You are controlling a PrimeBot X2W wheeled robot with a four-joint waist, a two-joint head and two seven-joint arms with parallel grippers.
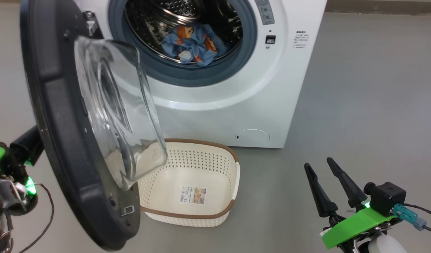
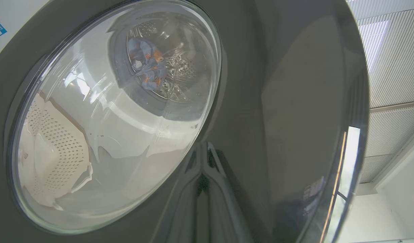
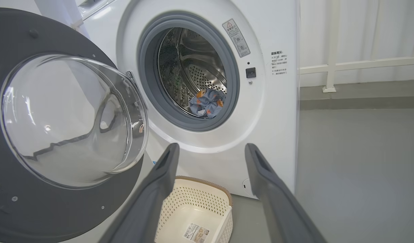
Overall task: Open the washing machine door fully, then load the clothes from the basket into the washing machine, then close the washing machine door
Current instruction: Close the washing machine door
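Note:
The washing machine (image 1: 236,98) stands with its round black door (image 1: 60,140) swung out to the left, glass bowl facing the drum. The light-blue printed clothes (image 1: 192,44) lie in the steel drum, also visible as clothes (image 3: 207,103). On the floor before the machine sits the cream basket (image 1: 201,165) with just a paper label inside. My left gripper (image 2: 203,182) is shut, its tips against the door's (image 2: 278,101) glossy outer face; in the head view the door hides its fingers. My right gripper (image 1: 318,163) hangs open and empty at the lower right, well clear of the basket (image 3: 193,202).
Grey floor spreads to the right of the machine (image 3: 278,118). A white railing post (image 3: 330,60) and pale wall stand behind on the right. Cables trail from my left arm (image 1: 22,144) at the lower left.

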